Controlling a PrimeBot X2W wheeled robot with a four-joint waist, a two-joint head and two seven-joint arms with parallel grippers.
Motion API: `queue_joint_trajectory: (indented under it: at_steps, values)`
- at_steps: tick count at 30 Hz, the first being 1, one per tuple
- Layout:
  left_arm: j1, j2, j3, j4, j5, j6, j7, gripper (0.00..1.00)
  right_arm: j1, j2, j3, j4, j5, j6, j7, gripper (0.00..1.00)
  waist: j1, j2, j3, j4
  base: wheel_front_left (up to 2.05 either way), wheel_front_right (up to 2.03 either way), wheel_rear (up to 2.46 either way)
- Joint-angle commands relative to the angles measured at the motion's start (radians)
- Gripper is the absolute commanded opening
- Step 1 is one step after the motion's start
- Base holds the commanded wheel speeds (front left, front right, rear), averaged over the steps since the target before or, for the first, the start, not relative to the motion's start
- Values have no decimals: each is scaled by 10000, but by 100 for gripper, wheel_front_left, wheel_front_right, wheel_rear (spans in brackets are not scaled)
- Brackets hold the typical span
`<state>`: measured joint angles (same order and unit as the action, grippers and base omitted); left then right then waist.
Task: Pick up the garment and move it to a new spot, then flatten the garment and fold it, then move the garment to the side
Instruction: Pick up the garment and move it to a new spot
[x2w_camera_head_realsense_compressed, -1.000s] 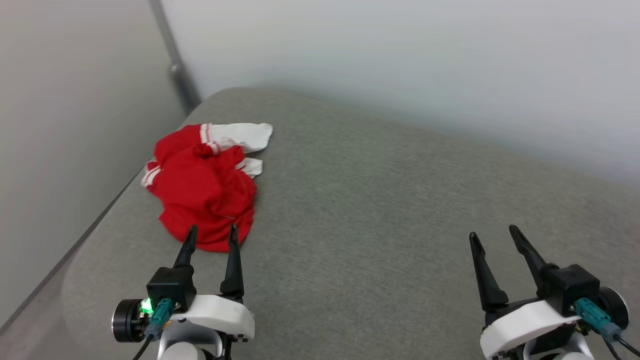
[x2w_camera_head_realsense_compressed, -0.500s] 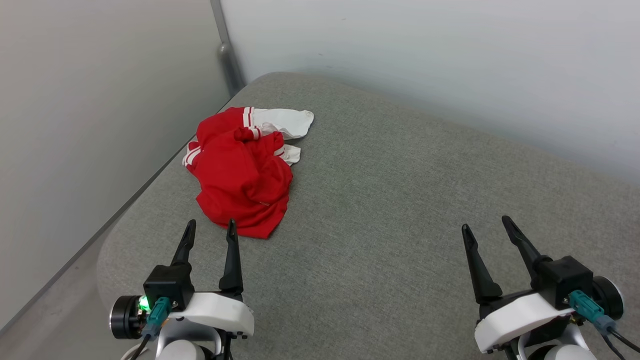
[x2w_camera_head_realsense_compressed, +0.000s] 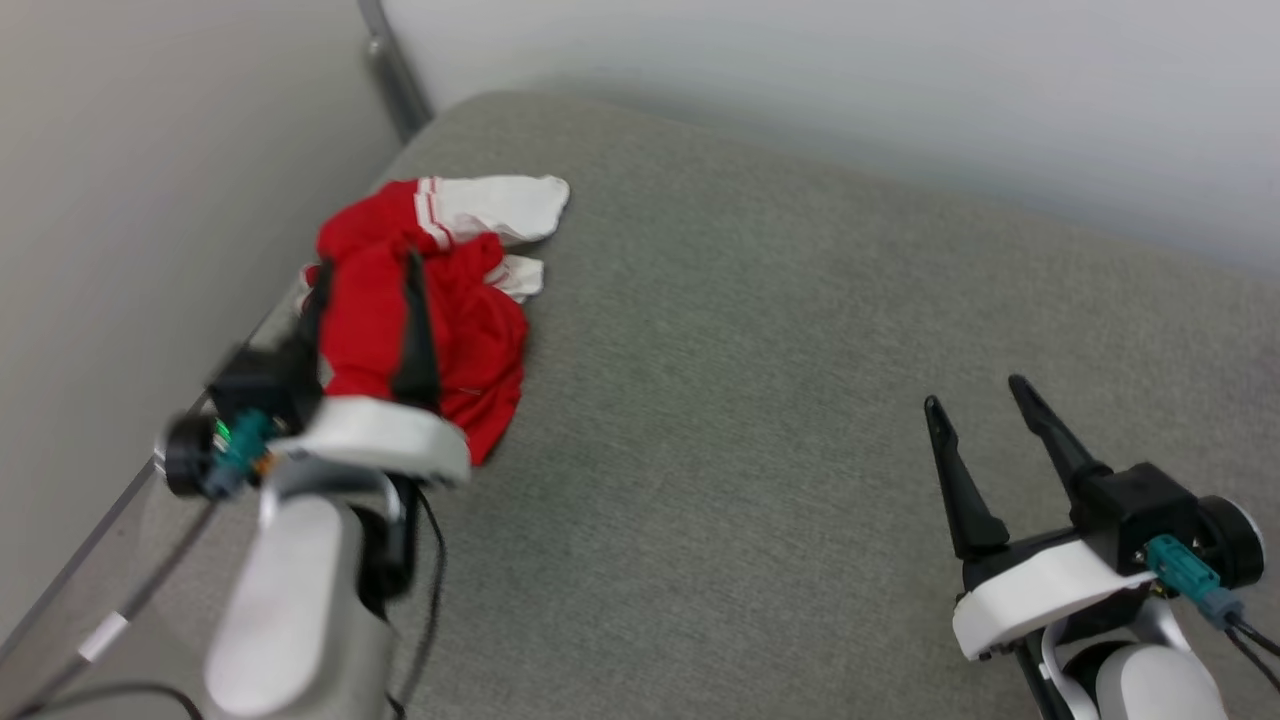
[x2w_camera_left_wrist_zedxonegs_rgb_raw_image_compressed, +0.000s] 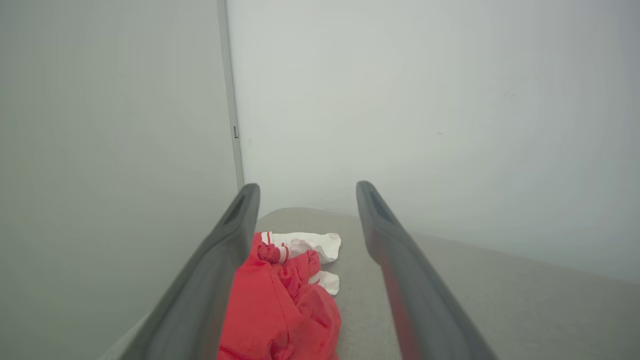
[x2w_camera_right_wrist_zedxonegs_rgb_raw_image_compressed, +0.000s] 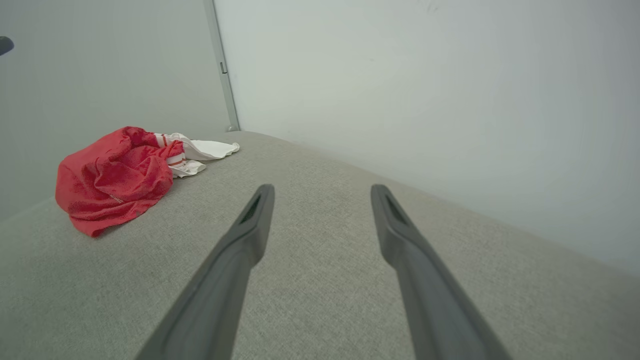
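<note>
**Inspector:** Where did the garment lie?

**Onlooker:** The garment (x2w_camera_head_realsense_compressed: 480, 330) lay crumpled on the grey cushion (x2w_camera_head_realsense_compressed: 760, 350). Its red bulk was directly under the left gripper (x2w_camera_head_realsense_compressed: 366, 265), and its white sleeves lay past that gripper's fingertips.

**Inspector:** Condition of that gripper?

**Onlooker:** Its fingers were spread wide, with red cloth showing between them. Nothing was clamped. The head view was blurred there, so I could not tell whether it touched the cloth.

**Inspector:** And the other?

**Onlooker:** The right gripper (x2w_camera_head_realsense_compressed: 975, 392) was likewise spread and held nothing. It stood over bare cushion, with the garment well apart, ahead and to its left.

**Inspector:** Surroundings?

**Onlooker:** A pale wall (x2w_camera_head_realsense_compressed: 800, 60) stood beyond both sets of fingertips, with a grey post (x2w_camera_head_realsense_compressed: 390, 60) in the corner behind the sleeves.
</note>
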<state>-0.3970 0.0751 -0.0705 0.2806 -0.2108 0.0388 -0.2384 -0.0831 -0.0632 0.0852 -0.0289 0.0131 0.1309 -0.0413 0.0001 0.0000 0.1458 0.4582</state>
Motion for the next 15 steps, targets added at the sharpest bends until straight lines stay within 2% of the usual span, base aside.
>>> queue_joint_trajectory:
  at_steps: [1, 5, 9, 15]
  values:
    - [-253, 88, 63, 11, -28, -22, 8, 100, -172, -77, -17, -59, -35, -3, 25, 100, -1, 0, 429, -414, 0, 0, 0]
    - [-1788, 617, 577, 416, -357, -85, 542, 100, -499, -201, 22, -126, -24, -3, 58, 100, -1, 0, 1063, -960, 0, 0, 0]
    - [-3156, 1419, 1032, 946, -682, -293, 1405, 100, -870, -285, 148, -100, 49, -3, -29, 100, -1, 0, 1671, -1510, 0, 0, 0]
    - [-4500, 2567, 1476, 2026, -1371, -815, 3352, 100, -1369, -337, 260, 105, 129, -3, -192, 100, -1, 0, 2369, -2089, 0, 0, 0]
